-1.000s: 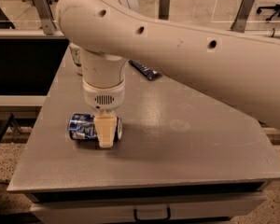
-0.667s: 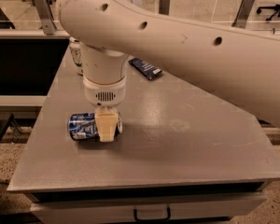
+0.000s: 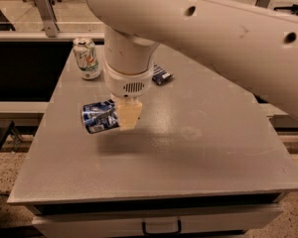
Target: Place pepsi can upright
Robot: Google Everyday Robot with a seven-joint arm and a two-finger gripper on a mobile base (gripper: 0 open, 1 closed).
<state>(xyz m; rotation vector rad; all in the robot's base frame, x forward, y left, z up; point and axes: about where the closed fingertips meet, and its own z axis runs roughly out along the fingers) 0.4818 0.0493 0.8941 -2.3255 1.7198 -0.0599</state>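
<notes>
The pepsi can (image 3: 98, 117) is dark blue with white print. It lies nearly on its side, tilted, and hangs above the grey table (image 3: 198, 148), casting a shadow below it. My gripper (image 3: 125, 115) comes down from the large white arm and is shut on the can's right part. Its cream-coloured fingers (image 3: 128, 114) cover that end of the can.
A white-and-green can (image 3: 87, 57) stands upright at the table's back left. A flat dark blue packet (image 3: 161, 74) lies behind the arm's wrist. The table's front edge has a drawer with a handle (image 3: 161, 227) below it. A drop-off lies to the table's left.
The can lay on the table in the gripper's grasp. The gripper has now lifted it off the surface, and the can is tilted.
</notes>
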